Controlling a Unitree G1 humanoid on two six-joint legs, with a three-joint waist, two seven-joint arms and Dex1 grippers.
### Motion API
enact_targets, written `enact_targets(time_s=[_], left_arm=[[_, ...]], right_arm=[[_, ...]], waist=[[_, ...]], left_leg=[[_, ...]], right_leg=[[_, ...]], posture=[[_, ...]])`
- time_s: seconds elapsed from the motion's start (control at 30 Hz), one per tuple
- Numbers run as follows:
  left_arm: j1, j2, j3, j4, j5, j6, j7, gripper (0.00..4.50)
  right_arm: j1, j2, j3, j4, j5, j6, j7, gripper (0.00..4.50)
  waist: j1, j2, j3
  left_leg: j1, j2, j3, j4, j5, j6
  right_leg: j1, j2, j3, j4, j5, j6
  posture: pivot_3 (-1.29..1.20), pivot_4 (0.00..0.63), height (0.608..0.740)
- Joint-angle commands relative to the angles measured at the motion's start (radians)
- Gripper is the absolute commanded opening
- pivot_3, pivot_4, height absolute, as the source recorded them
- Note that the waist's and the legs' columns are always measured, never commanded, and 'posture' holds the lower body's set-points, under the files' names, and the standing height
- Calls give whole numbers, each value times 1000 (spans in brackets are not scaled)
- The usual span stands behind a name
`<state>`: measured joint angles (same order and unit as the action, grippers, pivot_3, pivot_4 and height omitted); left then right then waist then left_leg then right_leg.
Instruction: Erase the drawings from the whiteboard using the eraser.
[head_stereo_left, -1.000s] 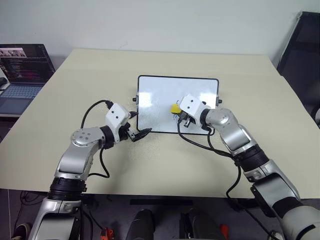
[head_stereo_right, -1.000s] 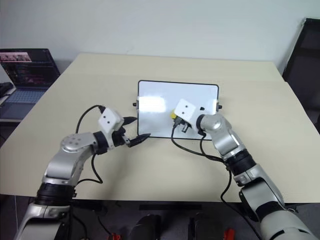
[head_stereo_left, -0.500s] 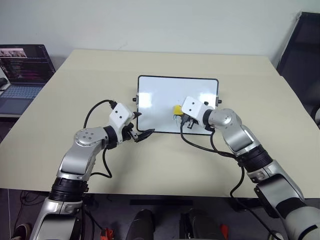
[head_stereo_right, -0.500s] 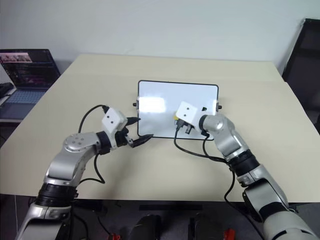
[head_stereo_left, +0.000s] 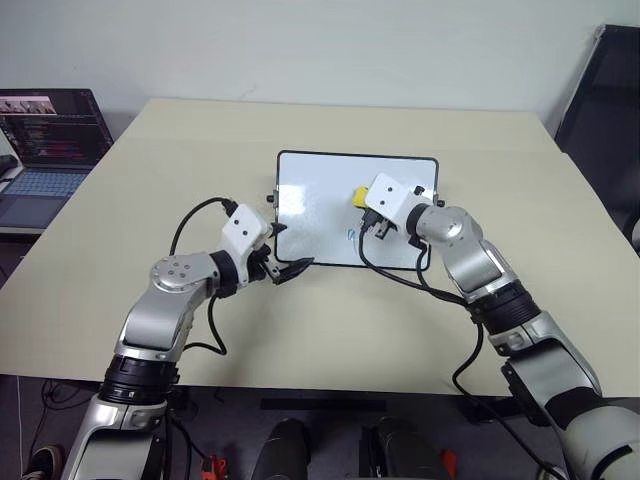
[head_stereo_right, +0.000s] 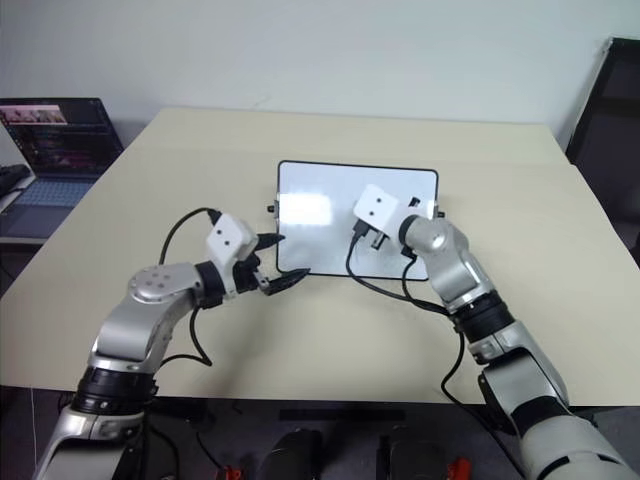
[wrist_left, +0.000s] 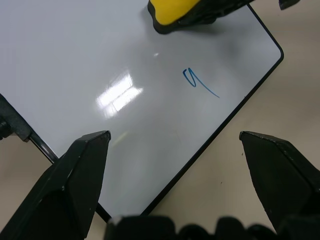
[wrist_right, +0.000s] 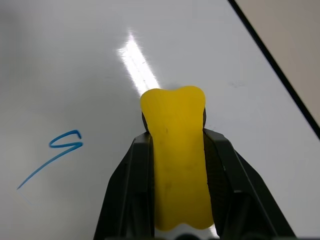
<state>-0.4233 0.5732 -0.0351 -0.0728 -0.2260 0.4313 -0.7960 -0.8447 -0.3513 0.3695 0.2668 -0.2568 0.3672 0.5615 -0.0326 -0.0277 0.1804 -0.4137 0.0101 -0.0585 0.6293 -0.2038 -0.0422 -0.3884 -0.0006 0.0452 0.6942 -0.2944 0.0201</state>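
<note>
On the whiteboard (head_stereo_left: 320, 195): 1 blue drawing (wrist_left: 199, 83), 1 yellow eraser (wrist_right: 177, 150).

Left end effector (head_stereo_left: 290, 268) fingers spread wide, right end effector (wrist_right: 175, 150) clamped shut, both arms reaching forward, angled inward

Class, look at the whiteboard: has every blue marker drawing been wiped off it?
No, one blue drawing remains on the whiteboard, beside the eraser.
</note>
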Motion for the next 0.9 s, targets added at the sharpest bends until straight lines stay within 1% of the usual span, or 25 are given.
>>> enact_targets(time_s=[0.03,0.13,0.23,0.33,0.47,0.6,0.7,0.8,0.87,0.9], left_arm=[[-16,0,10,-41,-11,-1,5,4500],[-13,-1,12,-38,-11,-5,5,4500],[-10,-2,12,-30,-10,-14,4,4500],[-11,-5,12,-23,-9,-20,4,4500],[-5,-7,28,-5,-7,-33,14,4500],[18,-22,65,7,-13,-24,64,4500],[55,-15,79,-15,-26,-16,56,4500],[79,-8,91,-34,-43,-10,49,4500],[92,-5,102,-38,-50,-14,48,4500],[105,-1,102,-47,-52,-28,38,4500]], right_arm=[[24,-19,-2,-33,2,46,53,994],[40,-20,-16,-59,9,65,66,994],[44,-10,-42,-75,19,63,45,994],[40,17,-108,-116,70,87,24,994],[67,38,-216,-270,179,186,37,994],[168,53,-317,-498,328,292,63,994],[280,31,-360,-649,406,380,73,994],[388,10,-401,-747,477,433,76,994],[481,27,-451,-807,552,465,73,994],[549,18,-458,-828,569,453,81,994]], waist=[[0,0,0],[0,0,0],[0,0,0],[0,0,0],[0,0,0],[1,0,0],[1,0,0],[1,0,0],[2,0,0],[2,0,0]], left_leg=[[0,0,0,0,0,0],[0,0,0,0,0,0],[0,0,0,0,0,0],[0,0,0,0,0,0],[-2,0,-1,0,0,0],[-3,0,-2,-2,0,0],[-3,0,-6,-3,0,0],[-3,-1,-6,-2,0,0],[-3,0,-7,-2,0,0],[-3,0,-7,-2,0,0]], right_leg=[[0,0,0,0,0,0],[0,0,0,0,0,0],[0,0,0,0,0,0],[0,0,0,0,0,0],[-1,0,0,-1,0,0],[-1,0,-1,-4,0,0],[0,-1,-1,-6,0,0],[0,-1,-1,-6,0,0],[0,-1,-2,-6,0,0],[1,-1,-2,-6,0,0]], posture=[[0,150,740],[0,150,740],[0,150,740],[0,150,740],[0,150,740],[0,150,740],[0,150,740],[0,150,740],[0,150,740],[0,150,740]])
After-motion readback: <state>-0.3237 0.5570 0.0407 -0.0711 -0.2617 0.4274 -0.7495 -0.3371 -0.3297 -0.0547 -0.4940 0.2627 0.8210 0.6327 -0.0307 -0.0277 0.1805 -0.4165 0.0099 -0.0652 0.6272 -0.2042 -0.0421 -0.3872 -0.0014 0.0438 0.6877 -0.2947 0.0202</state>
